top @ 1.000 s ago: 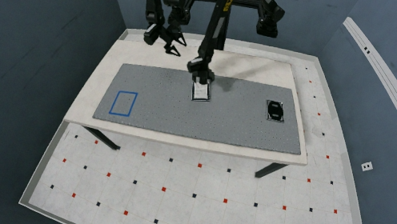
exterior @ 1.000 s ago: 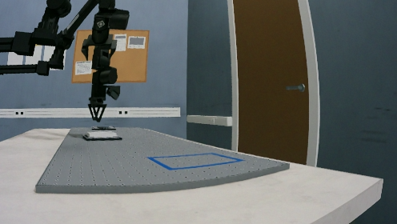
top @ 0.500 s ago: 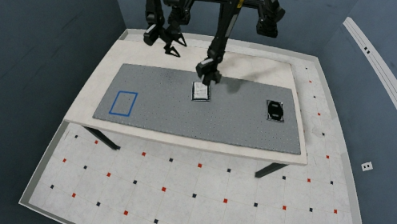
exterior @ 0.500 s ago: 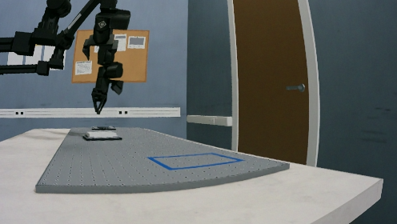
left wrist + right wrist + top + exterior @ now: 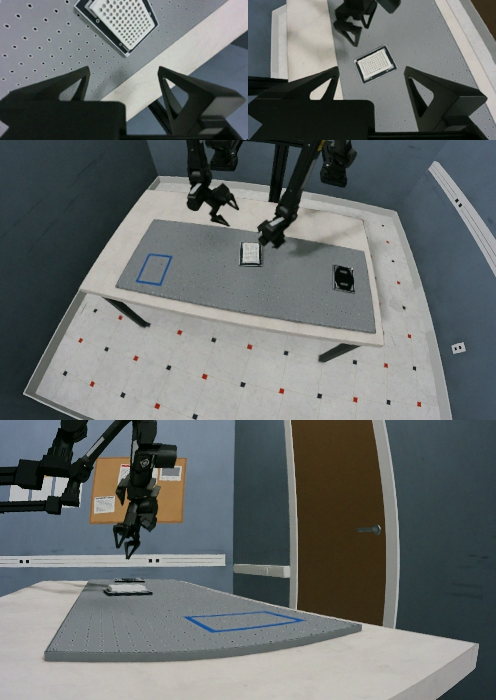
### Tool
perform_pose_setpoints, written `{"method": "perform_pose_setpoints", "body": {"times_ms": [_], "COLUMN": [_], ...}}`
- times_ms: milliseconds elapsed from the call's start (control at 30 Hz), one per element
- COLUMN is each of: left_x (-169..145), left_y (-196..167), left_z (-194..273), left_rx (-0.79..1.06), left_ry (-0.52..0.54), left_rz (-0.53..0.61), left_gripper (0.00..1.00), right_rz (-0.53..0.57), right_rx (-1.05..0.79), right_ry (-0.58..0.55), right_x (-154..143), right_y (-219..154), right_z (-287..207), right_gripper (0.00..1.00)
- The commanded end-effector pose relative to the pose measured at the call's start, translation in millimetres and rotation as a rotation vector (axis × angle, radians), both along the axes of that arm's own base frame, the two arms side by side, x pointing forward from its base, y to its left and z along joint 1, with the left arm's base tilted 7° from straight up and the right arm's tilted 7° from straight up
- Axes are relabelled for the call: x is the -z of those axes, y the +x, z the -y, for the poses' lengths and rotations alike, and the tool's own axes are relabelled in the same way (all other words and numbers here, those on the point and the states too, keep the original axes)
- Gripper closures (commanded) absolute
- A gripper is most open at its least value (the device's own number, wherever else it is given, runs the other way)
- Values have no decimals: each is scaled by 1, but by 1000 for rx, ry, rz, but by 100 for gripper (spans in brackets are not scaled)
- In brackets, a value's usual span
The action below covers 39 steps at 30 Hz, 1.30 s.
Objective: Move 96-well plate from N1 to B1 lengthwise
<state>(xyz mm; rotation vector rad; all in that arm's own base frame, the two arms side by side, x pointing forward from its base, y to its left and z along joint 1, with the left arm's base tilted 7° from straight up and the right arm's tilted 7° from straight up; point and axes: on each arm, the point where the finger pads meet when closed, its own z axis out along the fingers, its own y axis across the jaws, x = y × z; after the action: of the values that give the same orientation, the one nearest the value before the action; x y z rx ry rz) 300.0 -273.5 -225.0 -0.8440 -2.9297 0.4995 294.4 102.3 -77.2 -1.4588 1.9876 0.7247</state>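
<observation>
Half done, by my reading: the 96-well plate sits on a middle nest, centre of the top view; N1, right of that frame, bears no plate. Left to do: pick from the middle and set lengthwise inside the taped outline, left of frame, no plate in it. Left gripper: fingers wide apart, nothing between, near the plate. Right gripper: likewise apart and unladen; likely the one for the second carry. Hard to make out: N1's detail in the exterior view, low behind the plate; plate's far end cut off at top of the left wrist view; seating under the plate's skirt, cannot tell.

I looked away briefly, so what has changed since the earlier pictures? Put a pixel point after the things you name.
The left end effector point(image 5: 274, 242) point(image 5: 123, 551) point(image 5: 123, 69) point(image 5: 361, 36) has moved from over the 96-well plate point(image 5: 251, 253) point(image 5: 127, 589) point(image 5: 124, 22) point(image 5: 375, 63) toward the arms' left, rising slightly. The right end effector point(image 5: 233, 217) point(image 5: 137, 497) point(image 5: 371, 69) has moved toward the pegboard point(image 5: 210, 275) point(image 5: 150, 640) point(image 5: 31, 40) point(image 5: 413, 31). Both are open and empty. The plate stayed in the middle nest point(image 5: 250, 265) point(image 5: 128, 593) point(image 5: 107, 38) point(image 5: 391, 59), outside the blue outline point(image 5: 144, 269) point(image 5: 200, 624).
</observation>
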Motion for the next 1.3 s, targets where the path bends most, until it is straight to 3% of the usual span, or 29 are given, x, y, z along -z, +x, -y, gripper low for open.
{"method": "perform_pose_setpoints", "body": {"times_ms": [0, 433, 567, 933, 1267], "left_x": [-20, -55, -61, -97, -121], "left_y": [15, 17, 17, 17, 19], "left_z": [-5, -35, -39, -64, -81], "left_rx": [220, 542, 583, 810, 918], "left_ry": [-130, -429, -468, -670, -759], "left_rz": [69, 254, 292, 586, 812], "left_gripper": [0, 0, 0, 0, 0], "right_rz": [-84, -262, -287, -419, -491], "right_rx": [154, 440, 489, 804, 1052], "right_ry": [-41, -195, -216, -341, -473], "right_x": [19, 78, 88, 144, 188], "right_y": [25, 54, 55, 48, 19], "right_z": [-14, -49, -55, -83, -91], "right_gripper": [0, 0, 0, 0, 0]}}
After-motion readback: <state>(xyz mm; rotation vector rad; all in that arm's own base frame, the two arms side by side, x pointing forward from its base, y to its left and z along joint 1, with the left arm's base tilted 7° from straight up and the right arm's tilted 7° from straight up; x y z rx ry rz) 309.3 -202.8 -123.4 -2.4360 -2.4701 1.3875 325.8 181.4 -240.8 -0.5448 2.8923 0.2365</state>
